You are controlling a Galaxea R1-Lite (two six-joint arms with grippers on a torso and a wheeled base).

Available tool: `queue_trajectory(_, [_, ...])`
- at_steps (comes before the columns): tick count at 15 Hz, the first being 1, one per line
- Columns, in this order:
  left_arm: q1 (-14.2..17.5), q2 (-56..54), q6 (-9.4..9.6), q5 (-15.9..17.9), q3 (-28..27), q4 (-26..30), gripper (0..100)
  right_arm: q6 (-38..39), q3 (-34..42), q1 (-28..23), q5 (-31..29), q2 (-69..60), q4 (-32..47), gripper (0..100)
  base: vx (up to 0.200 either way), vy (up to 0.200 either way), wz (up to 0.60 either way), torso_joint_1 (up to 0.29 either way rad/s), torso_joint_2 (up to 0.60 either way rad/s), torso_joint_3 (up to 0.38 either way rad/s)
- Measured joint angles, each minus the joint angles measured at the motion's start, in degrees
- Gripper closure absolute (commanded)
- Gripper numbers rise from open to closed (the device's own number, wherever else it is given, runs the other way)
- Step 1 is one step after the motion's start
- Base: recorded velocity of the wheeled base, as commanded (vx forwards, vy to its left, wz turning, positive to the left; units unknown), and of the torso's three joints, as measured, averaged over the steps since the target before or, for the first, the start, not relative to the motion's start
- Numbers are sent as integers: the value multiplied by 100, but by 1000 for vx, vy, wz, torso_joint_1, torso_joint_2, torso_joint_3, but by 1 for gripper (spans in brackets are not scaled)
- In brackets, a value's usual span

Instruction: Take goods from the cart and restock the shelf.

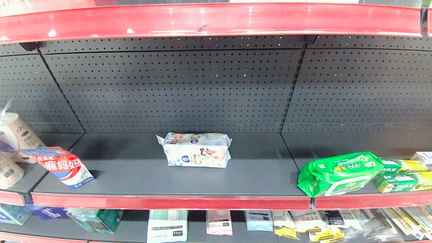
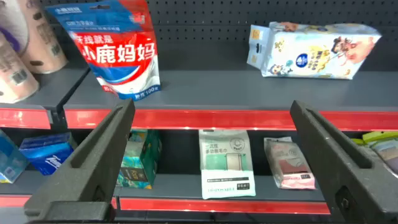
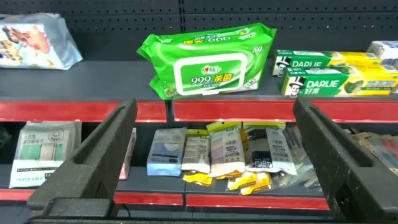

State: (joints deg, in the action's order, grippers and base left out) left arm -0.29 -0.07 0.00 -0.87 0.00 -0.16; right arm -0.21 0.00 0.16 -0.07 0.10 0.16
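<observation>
Grippers both released, nothing held. Left gripper (image 2: 212,106) has fingers spread wide, facing shelf (image 2: 205,93). Cartoon-print tissue pack (image 2: 308,50) lies flat on shelf ahead of it, beyond one finger; red-white-blue pouch (image 2: 115,50) stands beyond the other. Right gripper (image 3: 216,102) same deal, fingers wide apart, green wet wipes pack (image 3: 208,59) straight ahead between them, toothpaste boxes (image 3: 336,74) just beside pack.

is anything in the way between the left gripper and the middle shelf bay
Nothing visible does. The left gripper faces the shelf with open air between; only the tissue pack lies mid-bay, with bare board either side.
</observation>
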Motion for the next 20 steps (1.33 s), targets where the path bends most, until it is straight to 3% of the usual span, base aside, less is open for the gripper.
queue_trajectory(20, [-6, 0, 0, 0, 0, 0, 0, 21, 0, 2, 18, -2, 0, 0, 0, 0, -600, 3, 3, 2])
